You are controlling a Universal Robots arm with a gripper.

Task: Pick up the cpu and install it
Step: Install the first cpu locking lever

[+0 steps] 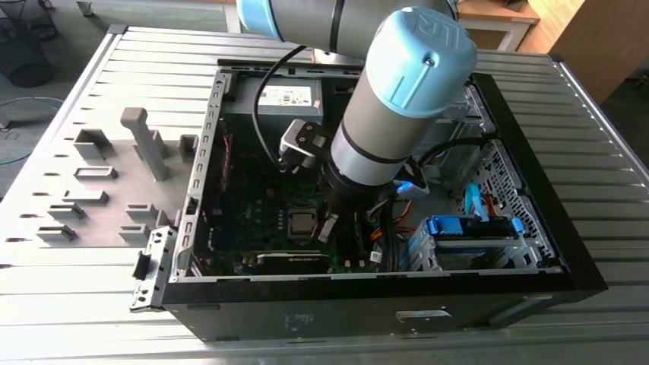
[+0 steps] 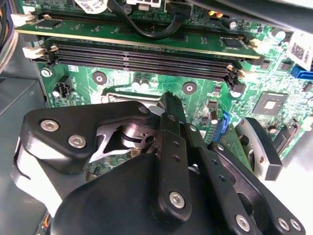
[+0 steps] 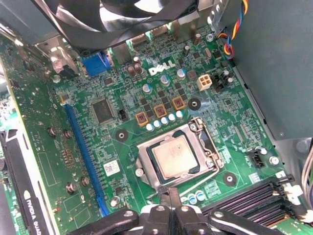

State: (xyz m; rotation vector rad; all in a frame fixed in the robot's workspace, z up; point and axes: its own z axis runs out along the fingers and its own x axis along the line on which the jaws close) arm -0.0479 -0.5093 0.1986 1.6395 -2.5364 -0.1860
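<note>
cpu: the cpu [image 3: 174, 156] lies flat in the socket frame [image 3: 177, 155] on the motherboard [image 3: 146, 112], silvery top up, in the first wrist view. In the exterior view you see it [image 1: 302, 221] just beside the arm's lower end, on the exterior view's left of it.

Seating: judged from the first wrist view, its edges run parallel to the frame and no corner rides up. Check that before you press anything; a tilted chip will bend contacts.

Socket frame: the metal frame surrounds the chip on all sides. I cannot tell whether its retaining lever is latched.

pincer: the pincer [image 3: 171, 193] hangs just beside the frame's edge, nearest the memory slots [image 3: 259, 200]. The fingertips look drawn close together with nothing between them. In the second wrist view the black linkage [image 2: 168, 147] covers the socket.

Doing it well: keep the tips off the chip's top and off the small capacitors [image 3: 161, 110] near the frame. Move straight up or straight down, not sideways, since the frame's rim is close.

Clearance: the case wall [image 1: 208, 152] and the cables [image 1: 400, 205] stand near the arm, so keep the wrist upright.

Surroundings: the computer case [image 1: 335, 312] rests on the slatted worktop [image 1: 81, 274], with grey holder blocks [image 1: 142, 141] well apart on the exterior view's left.
</note>
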